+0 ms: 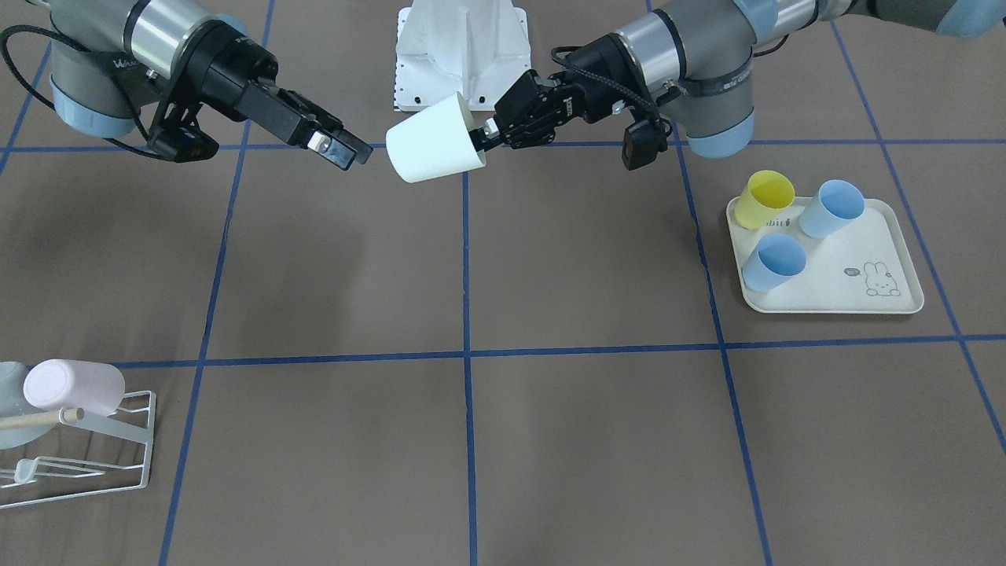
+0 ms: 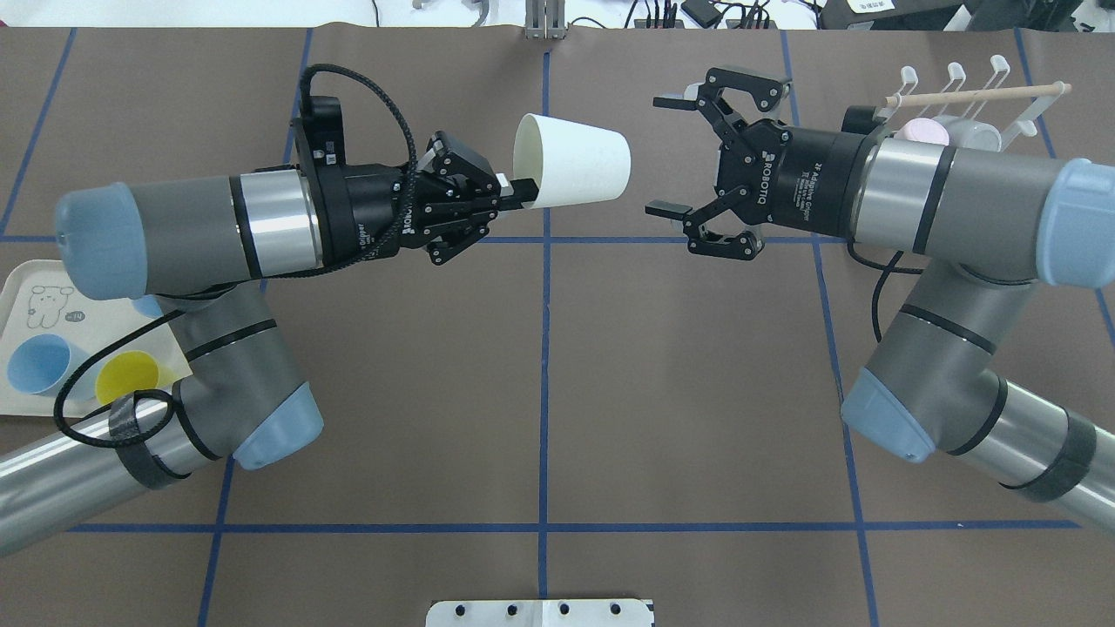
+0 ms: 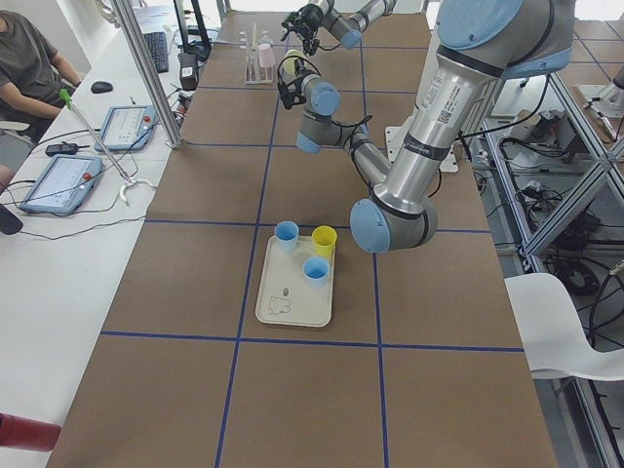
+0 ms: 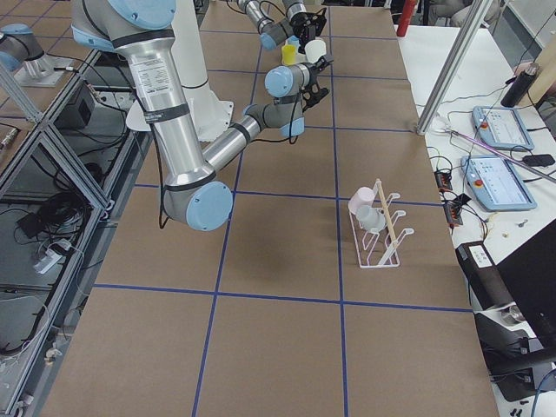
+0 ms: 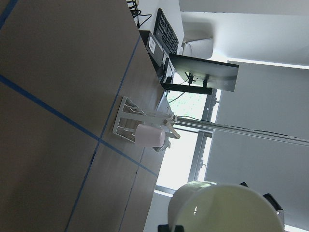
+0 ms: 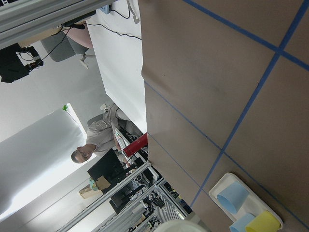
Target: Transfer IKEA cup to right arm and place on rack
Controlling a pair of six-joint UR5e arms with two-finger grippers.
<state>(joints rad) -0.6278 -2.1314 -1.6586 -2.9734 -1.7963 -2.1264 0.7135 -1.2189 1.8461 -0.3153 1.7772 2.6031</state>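
While closed on the rim of the IKEA cup (image 2: 575,170) with the left claw (image 2: 523,187), holds that white cup on its side in mid-air over the middle of the surface (image 2: 679,392), about midway between the left and right edges. Points the cup's base at the right claw (image 2: 664,155) and its mouth the other way. Has the right claw spread wide, gripping nothing, just beside the base but apart from it (narrow gap plain from overhead).

Near the far edge, on the right side: rack (image 4: 380,239) of white wire, standing on the surface, well apart from the held cup. Crossed at the top by a wooden dowel (image 2: 976,94). Loaded with a pink cup (image 1: 75,385) lying sideways and a pale cup (image 2: 980,135) next to it.

Toward the left edge: cream tray (image 1: 833,267) with a rabbit drawn in one corner. Bears a yellow cup (image 1: 766,196), a blue cup (image 1: 837,206) just beside it and a second blue cup (image 1: 774,263) close by, all mouth up.

Marked off across the brown surface: grid of blue tape (image 1: 466,259). At the robot's edge: white base plate (image 1: 460,55). Beyond the far edge (side views only): white desk (image 3: 58,253) with a seated person (image 3: 24,54).
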